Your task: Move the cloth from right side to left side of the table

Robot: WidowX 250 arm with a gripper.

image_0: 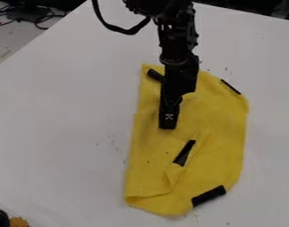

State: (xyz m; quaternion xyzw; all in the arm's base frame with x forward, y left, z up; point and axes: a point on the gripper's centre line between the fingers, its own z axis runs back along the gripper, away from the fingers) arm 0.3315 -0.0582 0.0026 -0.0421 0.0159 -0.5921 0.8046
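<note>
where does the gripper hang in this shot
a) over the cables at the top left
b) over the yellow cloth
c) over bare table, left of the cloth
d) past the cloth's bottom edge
B, since the gripper hangs with yellow cloth showing on both sides of its tip and below it in the view.

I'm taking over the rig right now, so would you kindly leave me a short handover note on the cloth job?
Tool: the tool is over the upper middle of the yellow cloth; I can't tell whether it has hold of it.
Cloth: spread out, right of centre in the camera view, folded over at its lower left, with black strips at several spots.
Done: no placement on the left yet.
Left to do: bring the cloth to the left side of the white table.
</note>
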